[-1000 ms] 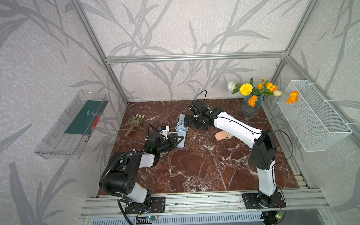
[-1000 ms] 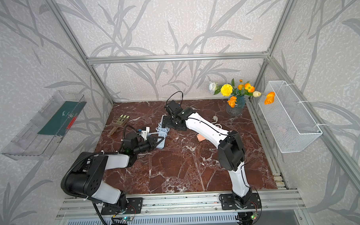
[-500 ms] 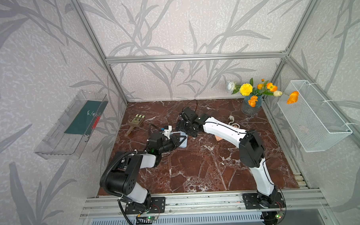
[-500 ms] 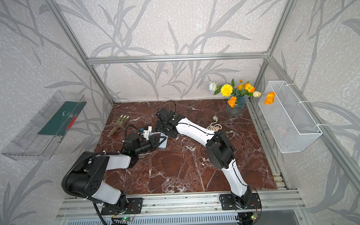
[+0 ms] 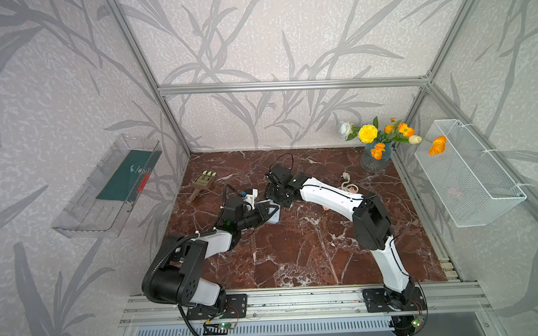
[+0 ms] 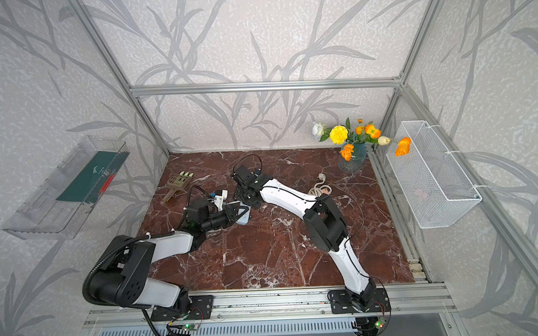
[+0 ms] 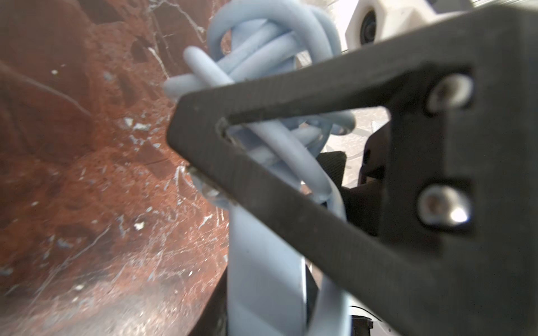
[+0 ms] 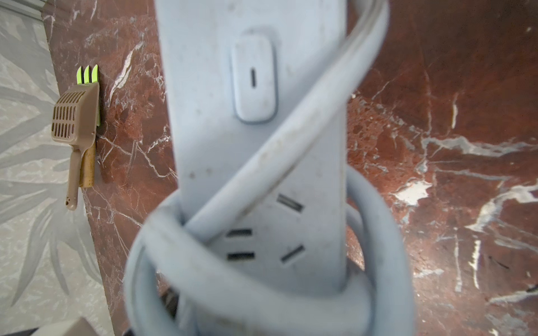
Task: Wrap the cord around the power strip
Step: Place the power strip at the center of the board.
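The blue power strip (image 8: 256,131) sits between the two grippers, a bit left of the middle of the red stone table (image 5: 295,251). Its cord (image 8: 291,163) is looped round it. The left gripper (image 5: 270,211) is pinched tight on the strip. The right gripper (image 5: 275,199) is right beside it, and I cannot tell how wide it is.

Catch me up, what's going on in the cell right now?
The left arm's jaws are clamped shut on the pale blue plastic power strip. Its matching pale blue cord already loops around the strip's body several times, with one turn crossing the socket face diagonally. The right arm's jaws are right at the strip too, but I can't tell how wide they are. The wrapping looks well along.
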`<action>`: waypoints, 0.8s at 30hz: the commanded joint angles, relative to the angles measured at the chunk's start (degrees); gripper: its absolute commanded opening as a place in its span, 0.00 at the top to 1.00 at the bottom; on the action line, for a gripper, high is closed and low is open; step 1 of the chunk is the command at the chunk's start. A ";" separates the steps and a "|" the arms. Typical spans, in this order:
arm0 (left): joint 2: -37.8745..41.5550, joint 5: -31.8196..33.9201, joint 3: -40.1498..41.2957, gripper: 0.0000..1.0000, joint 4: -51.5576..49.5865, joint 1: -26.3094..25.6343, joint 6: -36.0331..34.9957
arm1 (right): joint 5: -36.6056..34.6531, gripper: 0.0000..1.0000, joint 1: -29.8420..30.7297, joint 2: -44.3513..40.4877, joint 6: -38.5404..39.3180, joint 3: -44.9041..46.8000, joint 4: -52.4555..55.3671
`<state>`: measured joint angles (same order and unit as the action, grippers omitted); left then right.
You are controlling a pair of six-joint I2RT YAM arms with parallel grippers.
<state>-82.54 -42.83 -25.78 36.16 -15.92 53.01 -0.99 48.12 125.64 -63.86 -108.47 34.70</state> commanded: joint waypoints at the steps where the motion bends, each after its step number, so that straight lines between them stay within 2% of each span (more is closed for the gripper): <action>1: 4.36 -0.46 -2.36 0.72 -3.31 -0.95 -6.12 | -3.94 0.52 -0.31 -1.42 -0.74 1.24 -2.90; 6: 8.89 0.51 -2.96 0.54 -12.44 -0.95 -8.21 | -4.99 0.55 -0.47 -1.01 0.32 0.47 -3.68; 12: 16.88 3.18 -5.08 0.41 -32.98 -0.86 -14.06 | -6.67 0.60 -0.66 0.47 1.51 -0.89 -2.50; 17: 21.03 7.98 -8.08 0.41 -49.00 0.07 -18.11 | -8.93 0.59 -0.08 2.16 3.52 -0.73 -0.28; 24: 24.71 12.41 -10.72 0.41 -55.73 2.19 -20.92 | -11.45 0.58 0.39 3.85 5.39 1.03 0.45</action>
<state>-58.96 -34.00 -34.39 -13.45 -14.48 35.16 -9.26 48.12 129.69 -60.16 -107.04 35.03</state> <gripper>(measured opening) 0.591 0.665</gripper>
